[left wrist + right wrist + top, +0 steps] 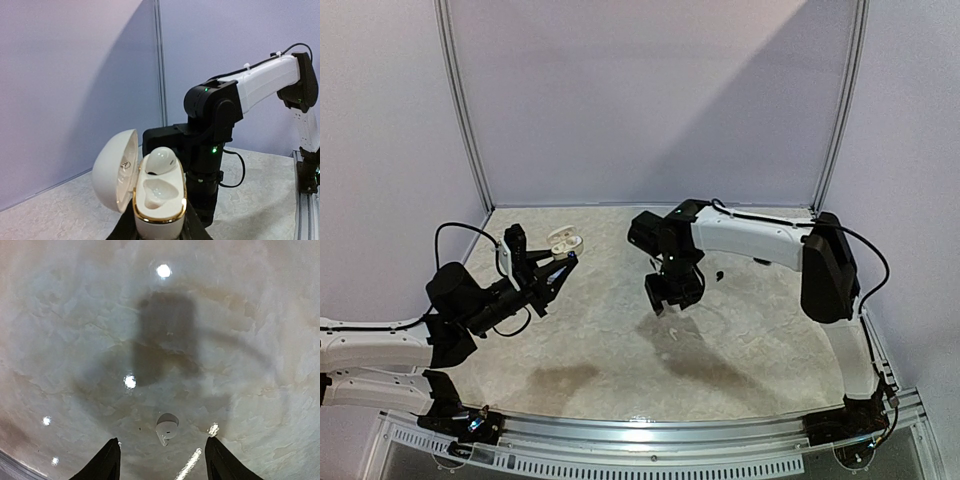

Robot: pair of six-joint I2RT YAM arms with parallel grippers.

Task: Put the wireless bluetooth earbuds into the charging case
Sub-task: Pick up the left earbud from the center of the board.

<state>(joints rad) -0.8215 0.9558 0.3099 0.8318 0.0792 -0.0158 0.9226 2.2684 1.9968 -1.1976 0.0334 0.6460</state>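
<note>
Inspector: Earbuds first. Where do they stand?

Assessor: One white seated earbud (161, 160) is in the far socket of the charging case (156, 227). It stands a little proud, and I cannot tell whether it is fully home. The near socket (157, 192) is empty. A second white loose earbud (167, 427) lies on the counter (75, 340), stem towards the camera.

Inspector: And the case itself?

Assessor: It is held clear of the counter with the lid (117, 170) swung open to one side and the sockets facing up and towards the other arm. The left jaws are clenched on its base.

Inspector: Right arm?

Assessor: The right jaws hang above the loose earbud. They are released, spread to either side of it, and touch nothing.

Inspector: Step in hand?

Assessor: In my judgement it is the pickup of the second earbud, with about half the filling of this case done.

Inspector: Requirements for the next move?

Assessor: The jaws need to descend straight and centred on the earbud body, then close gently, since so small and smooth a piece may skid on the glossy counter. After that comes a carry across to the case, with the stem turned to match the empty socket. The left arm ought to keep the case level throughout.
</note>
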